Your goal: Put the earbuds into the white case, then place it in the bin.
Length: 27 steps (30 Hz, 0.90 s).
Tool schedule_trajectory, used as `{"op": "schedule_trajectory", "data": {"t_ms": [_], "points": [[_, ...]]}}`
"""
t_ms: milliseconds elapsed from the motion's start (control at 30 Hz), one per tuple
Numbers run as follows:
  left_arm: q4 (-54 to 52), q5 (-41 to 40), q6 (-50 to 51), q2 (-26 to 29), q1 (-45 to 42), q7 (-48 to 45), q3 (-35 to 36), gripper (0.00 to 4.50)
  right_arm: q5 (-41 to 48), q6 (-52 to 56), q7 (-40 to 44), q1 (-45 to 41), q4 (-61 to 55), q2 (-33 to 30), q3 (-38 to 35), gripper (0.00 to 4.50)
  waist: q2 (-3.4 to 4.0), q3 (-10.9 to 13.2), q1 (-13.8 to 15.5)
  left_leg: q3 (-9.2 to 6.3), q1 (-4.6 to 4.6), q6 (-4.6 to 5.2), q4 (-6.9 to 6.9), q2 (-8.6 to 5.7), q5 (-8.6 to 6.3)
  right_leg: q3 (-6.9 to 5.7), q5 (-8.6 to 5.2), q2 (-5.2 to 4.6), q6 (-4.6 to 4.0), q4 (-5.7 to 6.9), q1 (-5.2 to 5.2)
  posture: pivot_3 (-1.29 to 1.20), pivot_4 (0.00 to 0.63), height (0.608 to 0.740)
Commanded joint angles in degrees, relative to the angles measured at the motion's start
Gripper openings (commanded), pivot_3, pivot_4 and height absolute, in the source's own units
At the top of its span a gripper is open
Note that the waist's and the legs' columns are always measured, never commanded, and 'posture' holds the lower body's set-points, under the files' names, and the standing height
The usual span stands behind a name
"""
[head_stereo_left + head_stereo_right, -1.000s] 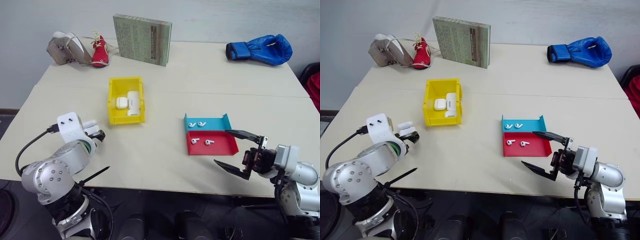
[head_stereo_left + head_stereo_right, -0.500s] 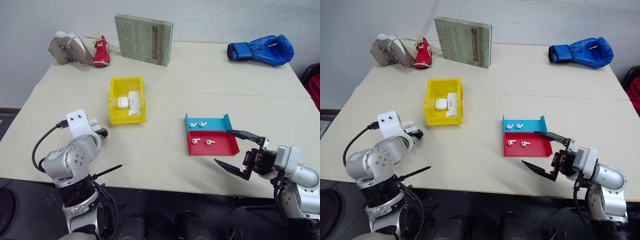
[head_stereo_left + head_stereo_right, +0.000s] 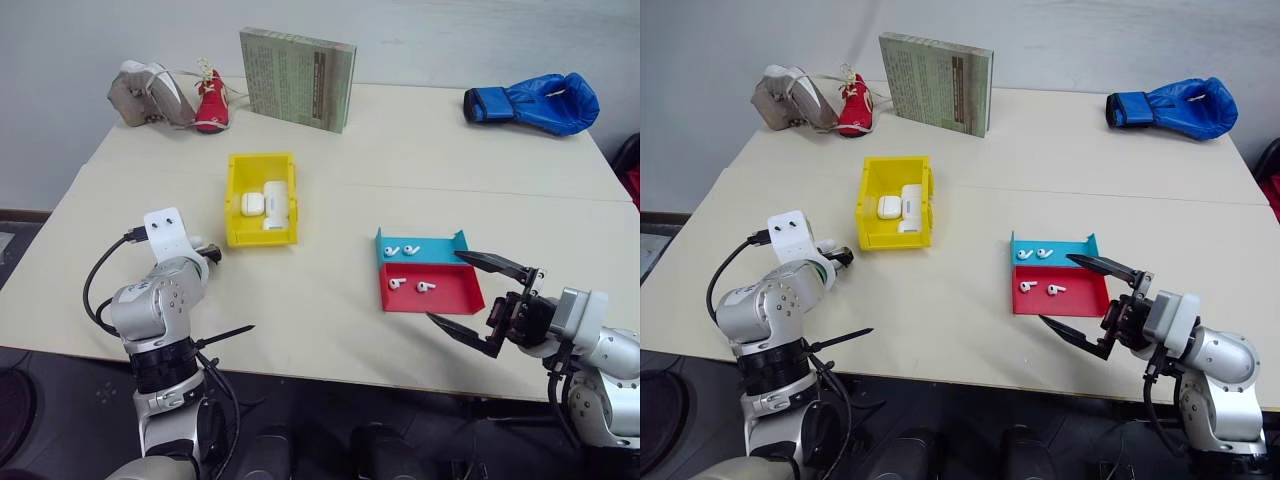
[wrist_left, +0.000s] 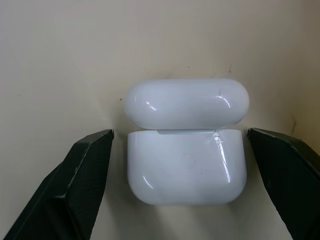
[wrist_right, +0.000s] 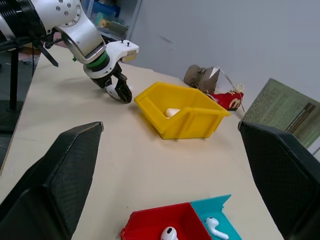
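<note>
Earbuds, head views: two earbuds (image 3: 395, 283) lie in the red tray (image 3: 450, 298) and two more in the teal tray (image 3: 440, 246), just ahead of my right gripper (image 3: 443, 285). None is in a case yet.
Right gripper: jaws spread wide, holding nothing, hovering at the near edge of the red tray.
Bin: the yellow bin (image 3: 233, 200) sits beyond my left gripper (image 3: 840, 257); a squarish white box (image 3: 250, 203) and a longer white box (image 3: 274, 205) already lie in it.
Left wrist view: the white case (image 4: 186, 170) rests on the table between my spread fingers (image 4: 85, 170), not touching either; nothing is gripped. I cannot tell whether the lid is fully shut.
Right wrist view: bin and left gripper show far ahead of my fingers, both trays close below them.
Progress: I judge the task barely begun; loading the earbuds, closing the case and binning it all remain.
Surface: pale beige table (image 3: 330, 330), matte, uncluttered near the tools.
Room: grey wall; a book (image 3: 298, 78), blue boxing glove (image 3: 535, 102) and red shoe (image 3: 212, 105) stand along the far edge.
</note>
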Motion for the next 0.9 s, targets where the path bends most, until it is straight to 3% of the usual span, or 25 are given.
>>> {"op": "schedule_trajectory", "data": {"t_ms": [33, 567, 800, 900], "points": [[-1.51, 1.72, 1.86, -0.95, 1.0, -0.67, 0.13, 4.48, 0.64, -0.2, -0.64, 0.92, -2.17, -1.13, -1.94, 4.5, 0.0, 0.0, -0.02, 0.0, 0.0, 0.0, 0.0, 0.0, 0.0, 0.0, 0.0, 0.0, 0.0, 0.0, 0.0, 0.0, 0.15, 0.74], [-3.6, 6.51, 3.64, -4.23, 1.44, -2.99, 0.88, 4.48, 0.39, -1.15, 0.67, -1.3, 1.05, -1.05, -0.8, 4.5, 0.0, 0.0, -0.01, 0.0, 0.0, 0.0, -0.03, 0.0, 0.0, 0.0, 0.0, 0.0, 0.0, -0.02, 0.0, 0.0, 0.15, 0.74], [-3.92, 7.63, 3.03, -4.83, 1.74, -4.27, 0.54, 2.79, 0.13, 0.44, -0.7, -2.02, -0.69, -1.28, -0.5, 4.5, 0.0, 0.0, -0.04, 0.01, 0.0, 0.0, -0.04, 0.0, 0.0, 0.0, 0.0, 0.0, 0.0, -0.03, 0.0, 0.0, 0.15, 0.74], [-4.26, 7.71, 0.95, -4.11, 2.33, -5.51, 0.96, 2.79, 0.15, 0.36, -0.44, -1.76, -0.5, -1.17, -0.65, 4.5, 0.0, 0.0, -0.04, 0.01, 0.0, 0.0, -0.04, 0.0, 0.0, 0.0, 0.0, 0.0, 0.0, -0.03, 0.0, 0.0, 0.15, 0.74]]}}
